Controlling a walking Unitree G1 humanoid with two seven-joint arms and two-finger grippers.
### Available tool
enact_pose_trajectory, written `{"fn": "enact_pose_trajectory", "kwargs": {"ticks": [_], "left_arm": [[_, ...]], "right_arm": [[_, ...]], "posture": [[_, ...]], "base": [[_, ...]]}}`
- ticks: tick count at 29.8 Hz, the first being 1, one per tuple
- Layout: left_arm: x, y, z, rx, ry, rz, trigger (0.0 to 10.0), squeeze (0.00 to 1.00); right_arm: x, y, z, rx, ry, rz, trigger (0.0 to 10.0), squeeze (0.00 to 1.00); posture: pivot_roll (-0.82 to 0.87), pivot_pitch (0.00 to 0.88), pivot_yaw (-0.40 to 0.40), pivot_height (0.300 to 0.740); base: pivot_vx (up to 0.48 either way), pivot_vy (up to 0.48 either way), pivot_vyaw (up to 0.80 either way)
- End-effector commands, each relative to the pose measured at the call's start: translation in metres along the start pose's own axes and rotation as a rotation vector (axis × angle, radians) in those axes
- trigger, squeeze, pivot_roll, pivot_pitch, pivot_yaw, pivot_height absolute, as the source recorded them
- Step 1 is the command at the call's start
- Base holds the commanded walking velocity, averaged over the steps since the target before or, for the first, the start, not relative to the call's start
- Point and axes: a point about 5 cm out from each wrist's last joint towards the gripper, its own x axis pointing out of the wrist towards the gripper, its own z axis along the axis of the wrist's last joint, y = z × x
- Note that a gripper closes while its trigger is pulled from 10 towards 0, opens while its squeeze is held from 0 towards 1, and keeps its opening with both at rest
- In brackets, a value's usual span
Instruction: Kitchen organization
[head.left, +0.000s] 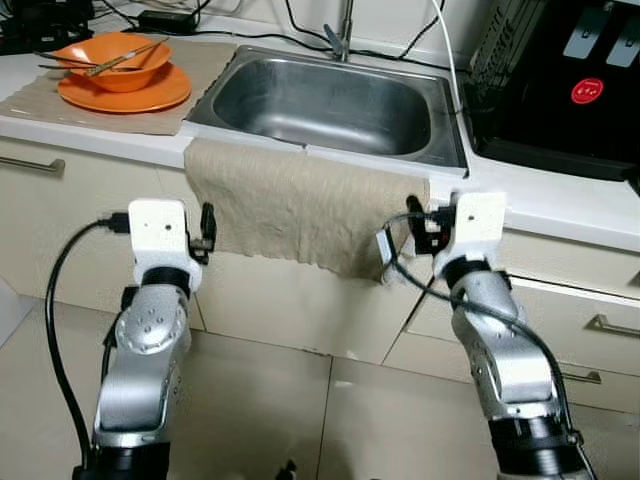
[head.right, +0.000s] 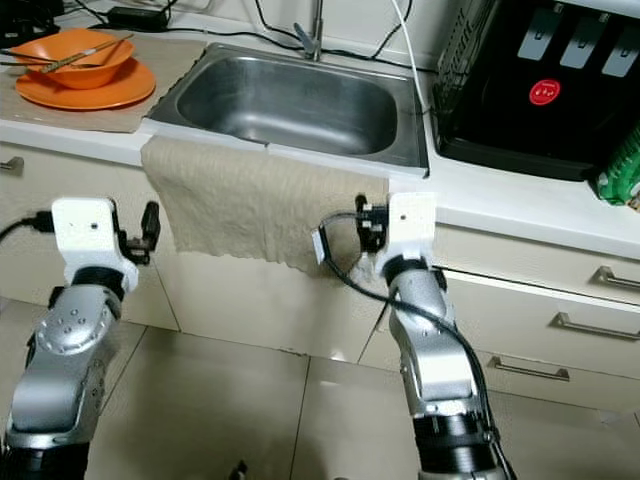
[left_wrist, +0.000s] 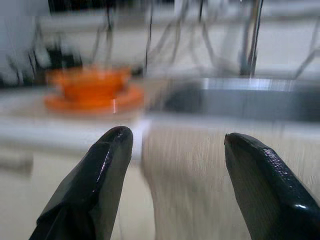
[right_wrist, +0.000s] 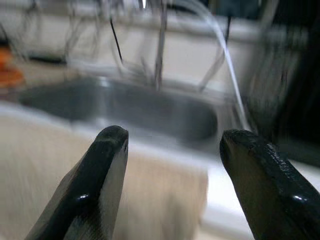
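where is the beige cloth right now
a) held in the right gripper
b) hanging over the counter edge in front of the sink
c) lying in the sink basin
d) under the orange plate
b, the cloth drapes over the counter edge in front of the sink and hangs down the cabinet front, while the left gripper and right gripper are both open and hold nothing.

A beige cloth (head.left: 300, 205) hangs flat over the front edge of the steel sink (head.left: 325, 100). Beside it on the tabletop (head.left: 560, 200), an orange bowl (head.left: 112, 60) with chopsticks (head.left: 120, 58) sits on an orange plate (head.left: 125, 90).
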Motion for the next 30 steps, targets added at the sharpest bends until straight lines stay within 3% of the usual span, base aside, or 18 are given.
{"fn": "enact_pose_trajectory", "kwargs": {"ticks": [1, 6, 30], "left_arm": [[0.004, -0.002, 0.019, -0.008, -0.07, -0.038, 10.0, 0.0], [0.011, -0.006, 0.032, 0.027, -0.115, -0.068, 10.0, 0.0], [0.007, -0.01, 0.025, 0.016, -0.07, -0.083, 10.0, 0.0]], "right_arm": [[0.004, -0.002, 0.013, 0.01, -0.039, -0.008, 10.0, 0.0], [0.009, -0.006, 0.018, 0.063, -0.057, -0.033, 10.0, 0.0], [0.005, -0.006, 0.011, 0.051, 0.001, -0.021, 10.0, 0.0]], "posture": [[0.0, 0.0, -0.062, 0.74], [0.0, 0.0, -0.052, 0.74], [-0.01, 0.0, -0.042, 0.74]], "base": [[0.281, 0.0, 0.0], [0.364, 0.0, 0.0], [0.427, 0.0, -0.09]]}}
